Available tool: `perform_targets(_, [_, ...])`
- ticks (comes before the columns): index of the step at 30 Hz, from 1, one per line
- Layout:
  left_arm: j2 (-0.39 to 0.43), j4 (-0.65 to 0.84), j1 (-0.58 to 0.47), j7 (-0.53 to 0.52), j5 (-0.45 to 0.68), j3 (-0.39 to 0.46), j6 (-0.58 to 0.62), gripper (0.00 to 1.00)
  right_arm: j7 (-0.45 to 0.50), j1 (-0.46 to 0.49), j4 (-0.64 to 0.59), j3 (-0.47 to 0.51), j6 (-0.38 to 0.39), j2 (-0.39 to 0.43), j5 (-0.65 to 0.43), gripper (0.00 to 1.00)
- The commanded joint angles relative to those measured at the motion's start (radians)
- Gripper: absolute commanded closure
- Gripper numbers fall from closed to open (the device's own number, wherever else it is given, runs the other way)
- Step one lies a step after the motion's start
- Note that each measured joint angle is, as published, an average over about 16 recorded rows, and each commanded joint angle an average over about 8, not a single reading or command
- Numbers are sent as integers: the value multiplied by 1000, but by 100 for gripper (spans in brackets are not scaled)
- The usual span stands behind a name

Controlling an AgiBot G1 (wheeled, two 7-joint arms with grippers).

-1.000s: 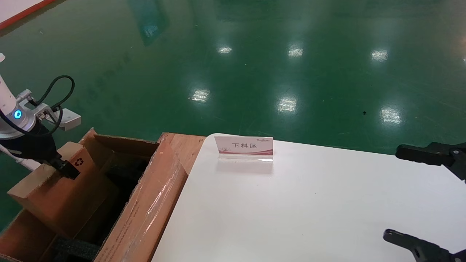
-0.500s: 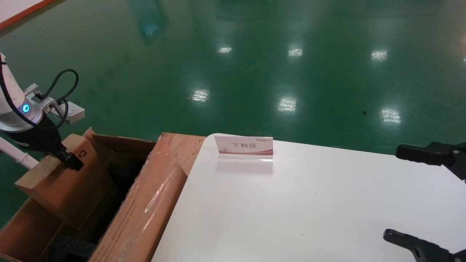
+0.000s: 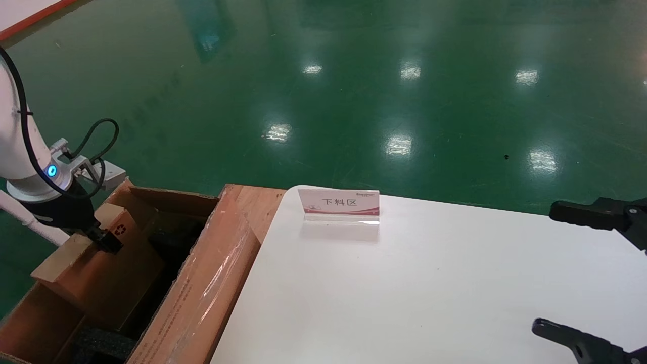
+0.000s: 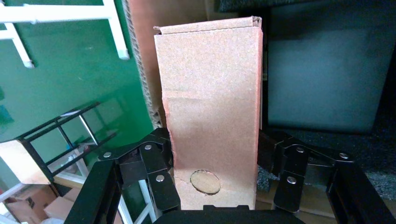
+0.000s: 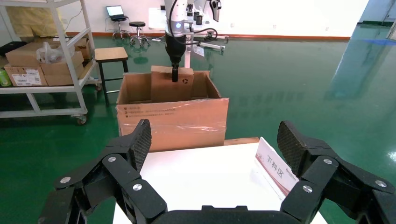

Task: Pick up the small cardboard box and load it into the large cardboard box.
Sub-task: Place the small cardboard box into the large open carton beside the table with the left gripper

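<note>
The small cardboard box [image 3: 103, 270] stands on edge, tilted, its lower part inside the large cardboard box [image 3: 202, 283] at the table's left end. My left gripper [image 3: 108, 241] is shut on its upper narrow edge beside the recycling symbol. In the left wrist view the small cardboard box [image 4: 210, 102] fills the gap of the left gripper [image 4: 212, 161], and black foam [image 4: 327, 70] lies below. My right gripper [image 3: 543, 267] hangs open over the table's right edge. The right wrist view shows the right gripper [image 5: 215, 144] empty, with the large cardboard box [image 5: 173, 121] far off.
A white table [image 3: 429, 283] carries a small sign stand [image 3: 338, 205] near its far edge. Shiny film covers the large box wall next to the table. A shelf trolley [image 5: 42, 60] with cartons and a stool [image 5: 111, 58] stand beyond the box on green floor.
My left gripper has carried the small box a little rightward, first up, then down deeper into the large box. The right arm has stayed still.
</note>
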Motion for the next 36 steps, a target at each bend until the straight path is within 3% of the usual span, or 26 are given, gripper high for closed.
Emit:
perform_targets(1, [1,8,14,2,-4,-1,-1,100,0,0,0,0,0,0,0,0])
perform_targets(3, [1,13,23,4,-7,-2,0,97,0,0,0,0,0,0,0,0])
perform_targets(4, [1,17,27,5,-9,-2,1,88,0,0,0,0,0,0,0,0])
perform_targets(10, [3,29,38,9,-15,-5,1,13,0,0,0,0,0,0,0,0])
perform_targets(12, [3,29,38,9,-15,-5,1,0,0,0,0,0,0,0,0,0])
perform_targets(36, [2,20,29,8,-10,-3,2,0,0,0,0,0,0,0,0,0])
